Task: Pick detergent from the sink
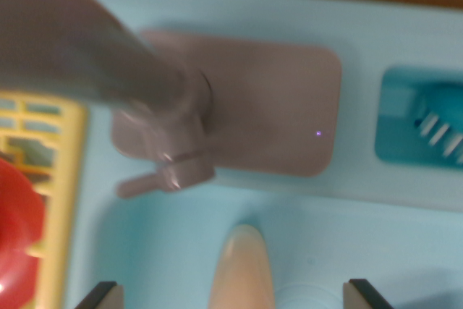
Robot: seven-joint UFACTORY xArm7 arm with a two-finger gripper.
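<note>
My pincer [231,296] is wide open, holding nothing. Detergent bottle [241,269] stands in the pale blue sink [166,244], centred between my fingertips, below the grey faucet [163,142]. Grasp and lift remain. Yellow rack [61,179] at the wrist view's left holds something red [16,229].

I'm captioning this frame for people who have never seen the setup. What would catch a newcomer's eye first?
First, the big grey toy faucet, blurred, sweeping from the upper left onto its grey base plate at centre. Then the pale peach, rounded bottle top rising in the light blue sink at bottom centre, between the dark fingertips of the open gripper. At the left edge sits a red object on a yellow rack.
</note>
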